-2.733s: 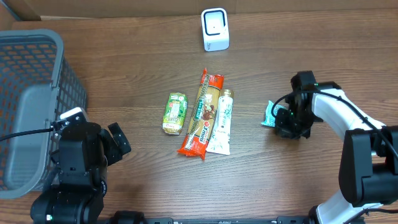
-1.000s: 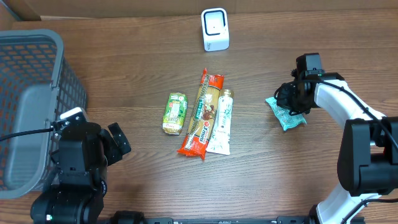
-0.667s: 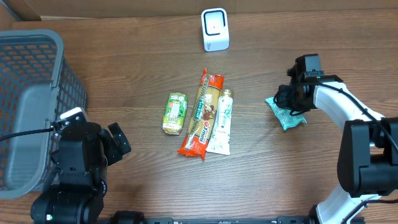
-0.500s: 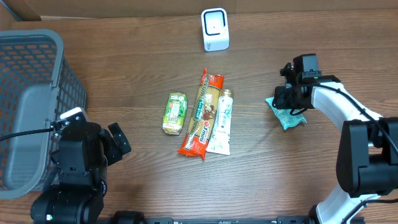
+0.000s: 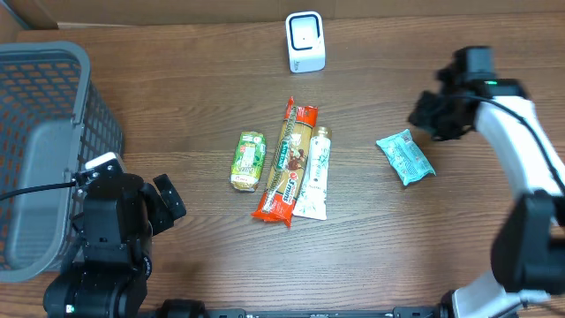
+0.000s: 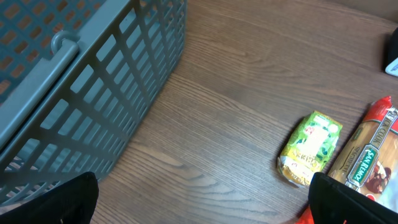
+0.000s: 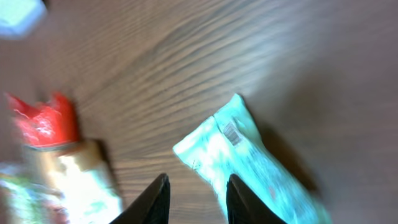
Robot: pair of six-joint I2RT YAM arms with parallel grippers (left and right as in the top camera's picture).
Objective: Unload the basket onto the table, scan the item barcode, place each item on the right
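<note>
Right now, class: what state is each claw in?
Left claw: open, empty.
Right claw: partly open, empty; the teal packet lies apart from it.

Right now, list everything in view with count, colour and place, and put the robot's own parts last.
scanner: 1, white, far middle of the table
basket: 1, grey, left edge
green packet: 1, green, middle, left of the pasta
pasta packet: 1, red and gold, middle
tube: 1, white, right beside the pasta
teal packet: 1, teal, right side, lying flat, barcode facing up
table: 1, brown wood, under everything
left gripper: 1, black, near left by the basket, open, empty
right gripper: 1, black, right side, above the teal packet, open, empty
</note>
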